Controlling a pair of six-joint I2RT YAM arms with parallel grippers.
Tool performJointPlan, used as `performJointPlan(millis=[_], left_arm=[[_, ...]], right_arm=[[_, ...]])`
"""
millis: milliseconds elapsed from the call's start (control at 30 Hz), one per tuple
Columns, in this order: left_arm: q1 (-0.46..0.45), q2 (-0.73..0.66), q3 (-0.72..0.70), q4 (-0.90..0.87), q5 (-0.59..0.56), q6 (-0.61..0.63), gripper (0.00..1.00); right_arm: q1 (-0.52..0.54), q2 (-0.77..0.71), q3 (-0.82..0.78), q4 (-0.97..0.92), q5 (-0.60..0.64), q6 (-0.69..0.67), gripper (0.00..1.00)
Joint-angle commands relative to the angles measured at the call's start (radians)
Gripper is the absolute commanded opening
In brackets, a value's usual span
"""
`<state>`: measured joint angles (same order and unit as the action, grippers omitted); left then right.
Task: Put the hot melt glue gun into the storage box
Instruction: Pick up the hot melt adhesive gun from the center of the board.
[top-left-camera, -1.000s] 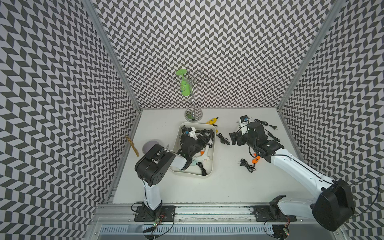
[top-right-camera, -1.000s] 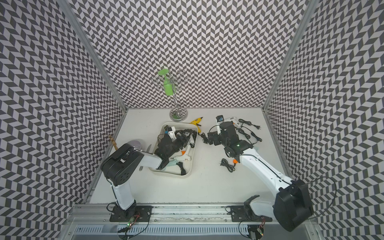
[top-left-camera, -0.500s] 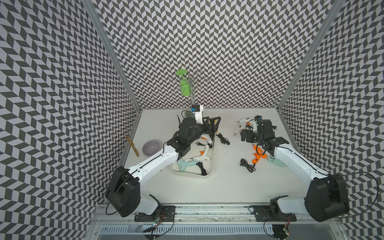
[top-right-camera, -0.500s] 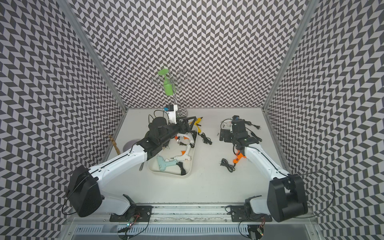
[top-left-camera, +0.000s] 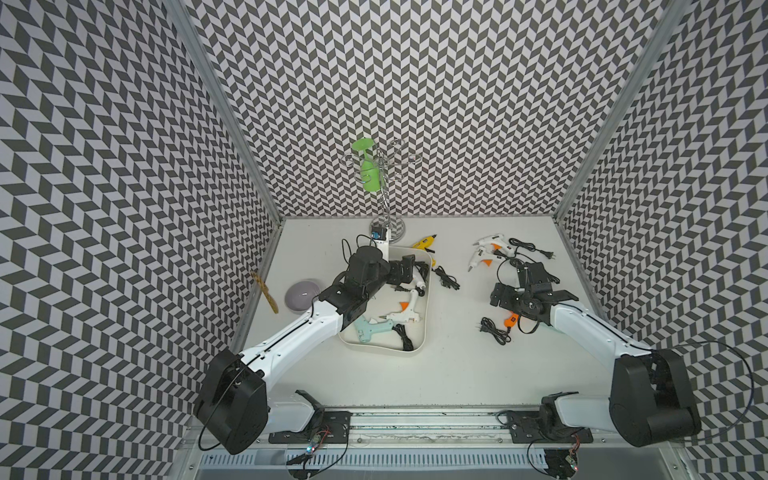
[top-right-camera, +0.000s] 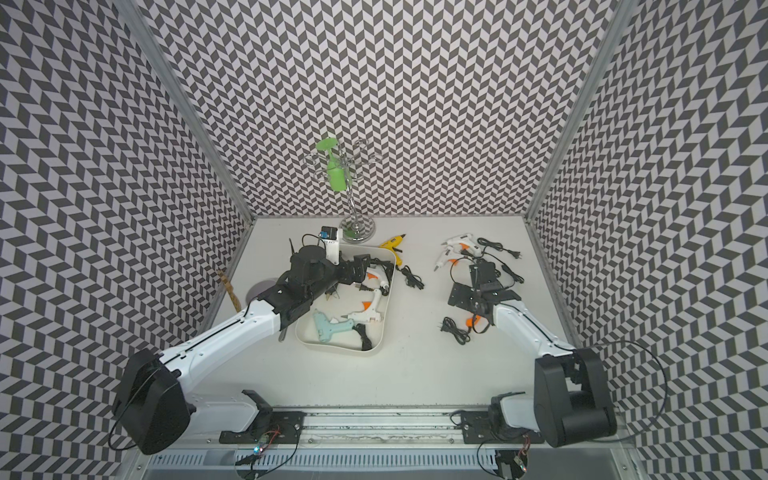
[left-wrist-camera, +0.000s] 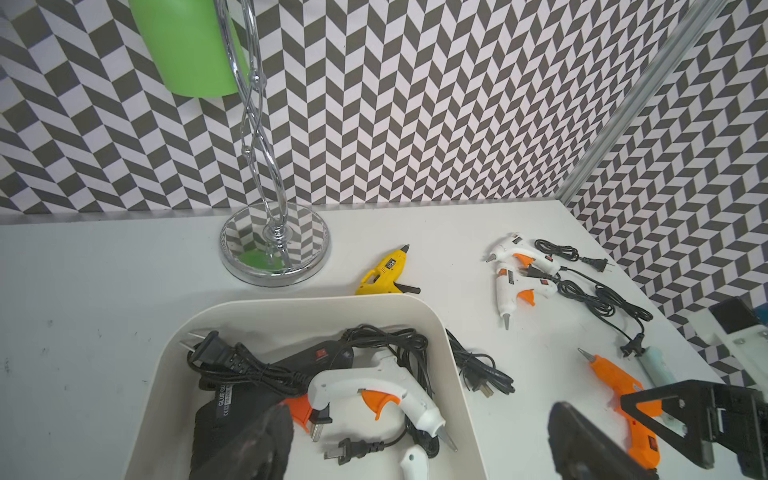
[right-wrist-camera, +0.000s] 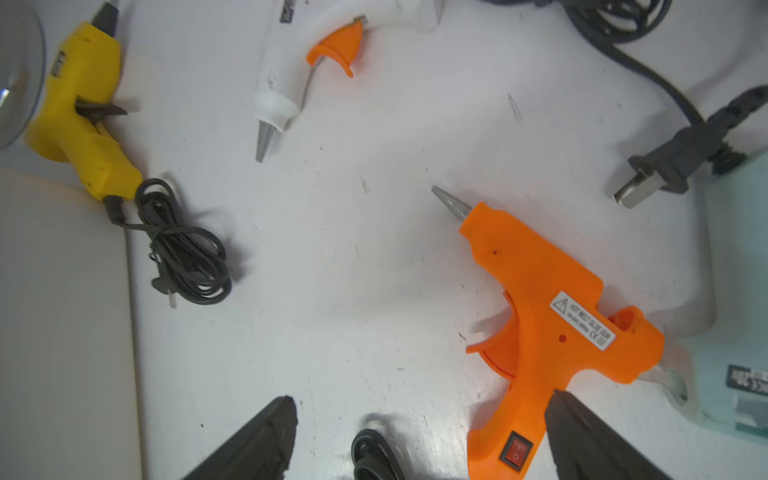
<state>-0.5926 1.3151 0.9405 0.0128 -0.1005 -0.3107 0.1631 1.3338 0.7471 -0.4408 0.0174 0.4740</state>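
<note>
Left claw (top-left-camera: 405, 272) and right claw (right-wrist-camera: 422, 399) were found spread, nothing gripped.
The left was extended over the cream storage box (left-wrist-camera: 291, 311); the right was angled low above the orange glue gun (right-wrist-camera: 540, 299), laid flat on the desk (top-left-camera: 457, 374).

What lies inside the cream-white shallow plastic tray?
A teal glue gun, white glue guns with orange triggers, a black glue gun and black cords. The left arm hides part of the tray in both top views.

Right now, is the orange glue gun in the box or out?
Out. The orange glue gun lies on the table outside the box, handle inside the open right claw.
</note>
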Motion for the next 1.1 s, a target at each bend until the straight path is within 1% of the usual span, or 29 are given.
performJointPlan(millis=[0,133,233,367,600,733,800,967,1067], left_arm=[[0.02,-0.038,-0.012,0.002,0.024,0.009,0.99],[0.045,-0.032,0.005,-0.035,0.036,-0.004,1.0],[0.057,-0.029,0.009,-0.04,0.036,0.002,0.99],[0.068,-0.025,0.012,-0.034,0.041,-0.008,1.0],[0.071,-0.015,0.0,-0.036,0.036,-0.034,0.99],[0.073,-0.013,-0.008,-0.031,0.033,-0.046,0.99],[0.074,-0.012,-0.008,-0.028,0.034,-0.046,0.99],[0.082,0.009,0.004,-0.024,0.032,-0.043,0.99],[0.092,0.025,0.019,-0.024,0.037,-0.044,0.99]], right_arm=[[0.0,-0.006,-0.028,-0.013,0.007,0.038,0.94],[0.0,0.005,-0.063,-0.022,0.02,0.051,0.9],[-0.001,0.012,-0.088,-0.001,0.06,0.082,0.87],[-0.007,0.049,-0.095,0.042,0.061,0.096,0.84],[-0.021,0.131,-0.082,0.089,0.055,0.094,0.74],[-0.028,0.153,-0.079,0.106,0.045,0.079,0.62],[-0.029,0.16,-0.074,0.1,0.026,0.059,0.52],[-0.028,0.151,-0.08,0.095,-0.031,0.021,0.32],[-0.029,0.154,-0.083,0.091,-0.032,-0.009,0.27]])
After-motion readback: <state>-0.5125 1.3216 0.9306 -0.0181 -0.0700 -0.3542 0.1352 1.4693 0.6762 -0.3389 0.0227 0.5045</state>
